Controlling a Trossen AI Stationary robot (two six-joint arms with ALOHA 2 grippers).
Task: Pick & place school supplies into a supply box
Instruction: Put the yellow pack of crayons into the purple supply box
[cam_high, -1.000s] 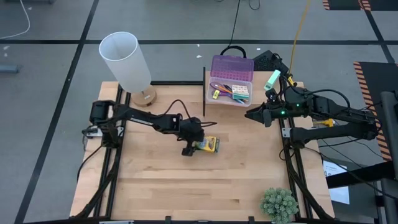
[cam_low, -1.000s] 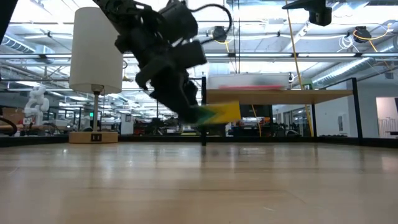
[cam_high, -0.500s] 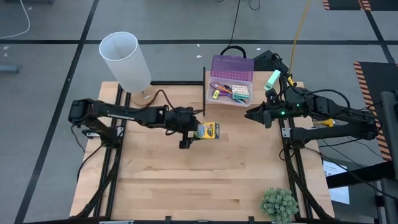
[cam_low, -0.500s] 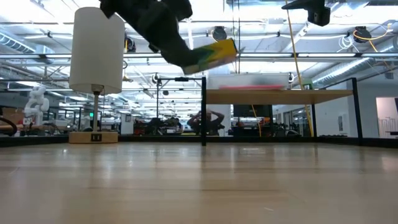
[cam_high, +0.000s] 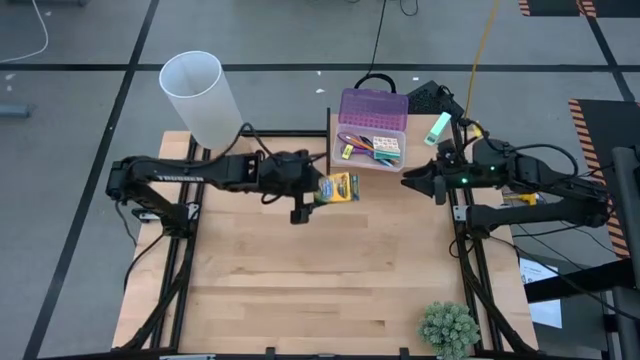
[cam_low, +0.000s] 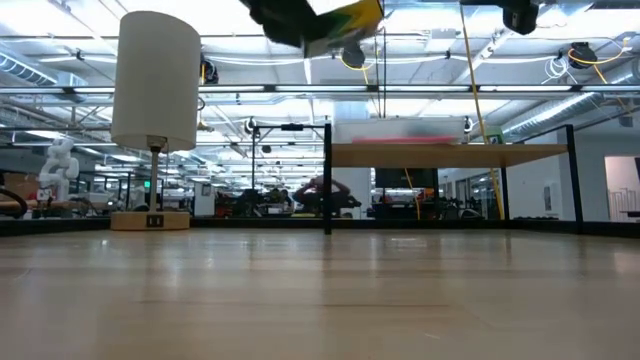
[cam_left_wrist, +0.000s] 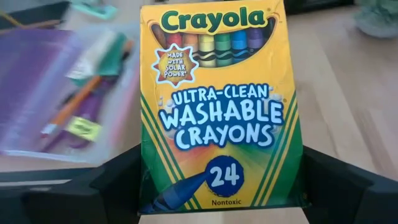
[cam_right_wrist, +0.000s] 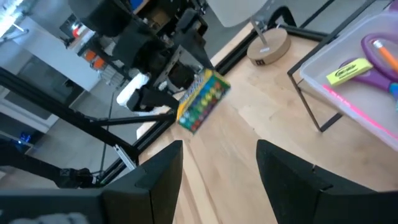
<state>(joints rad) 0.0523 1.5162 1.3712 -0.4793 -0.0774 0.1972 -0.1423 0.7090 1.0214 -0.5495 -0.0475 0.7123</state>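
Since half a second ago my left claw (cam_high: 318, 190) has carried the crayon box (cam_high: 339, 187) farther up and toward the far side; in the low view the box (cam_low: 345, 20) now sits at the very top edge, well above the table (cam_high: 330, 280). The claw is clamped on the box's lower end, its fingers (cam_left_wrist: 118, 180) either side of the carton (cam_left_wrist: 217, 106). The box hangs just left of and near the supply box (cam_high: 372, 135), which stands open at the far edge with scissors (cam_high: 355, 141) and other bits inside. My right claw (cam_high: 408, 180) waits just right of the supply box, its fingers (cam_right_wrist: 155, 174) half open. The lamp (cam_high: 205, 100) stands far left.
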